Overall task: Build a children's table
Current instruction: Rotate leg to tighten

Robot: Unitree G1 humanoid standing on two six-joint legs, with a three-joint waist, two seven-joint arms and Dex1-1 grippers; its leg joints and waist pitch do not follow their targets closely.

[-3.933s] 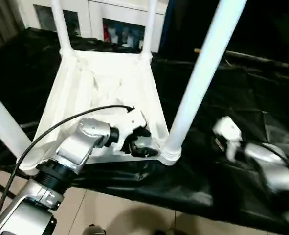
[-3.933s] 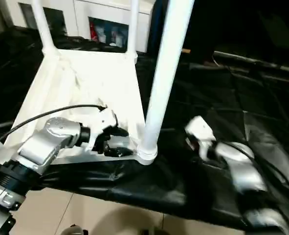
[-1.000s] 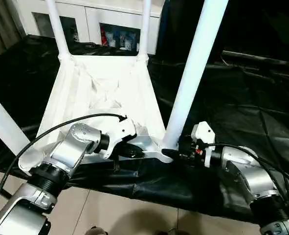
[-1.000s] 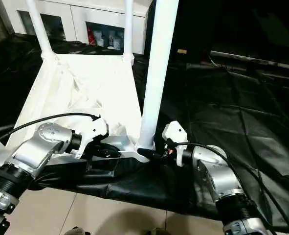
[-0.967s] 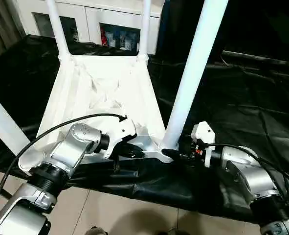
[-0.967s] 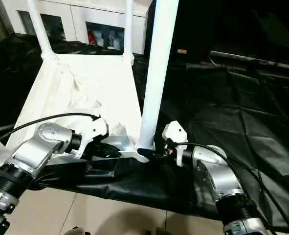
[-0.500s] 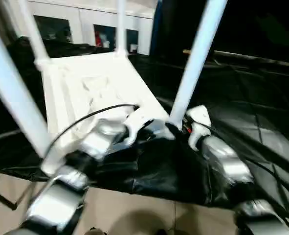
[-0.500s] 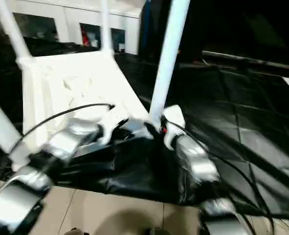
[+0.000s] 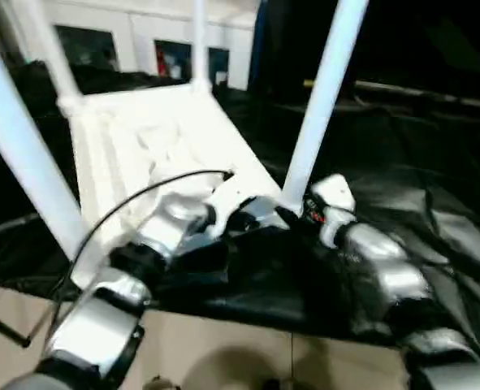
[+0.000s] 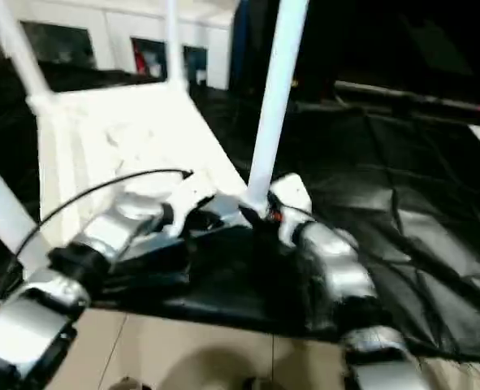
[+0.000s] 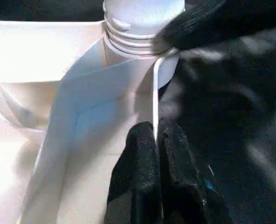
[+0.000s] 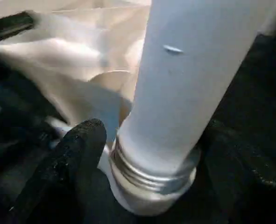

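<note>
The children's table (image 9: pixel 150 138) lies upside down on the black-draped work table, its white legs pointing up. My left gripper (image 9: pixel 252 218) is shut on the thin rim wall (image 11: pixel 154 116) of the top, close to the near right corner socket. The near right leg (image 9: pixel 321 97) stands in that socket with its threaded base (image 12: pixel 152 177) showing. My right gripper (image 12: pixel 156 135) is closed on this base, one black finger (image 12: pixel 67 168) on each side. Another leg (image 9: pixel 20 138) rises at the near left.
Black cloth of the work table (image 9: pixel 418 154) stretches away to the right. White cabinets (image 9: pixel 142 41) stand behind. Tiled floor (image 9: pixel 223 349) lies below the table's front edge. A black cable (image 9: pixel 126 207) arcs over my left forearm.
My right gripper has come in from the right and now straddles the near right leg's base. The left gripper has stayed on the rim. The head view has shifted.
</note>
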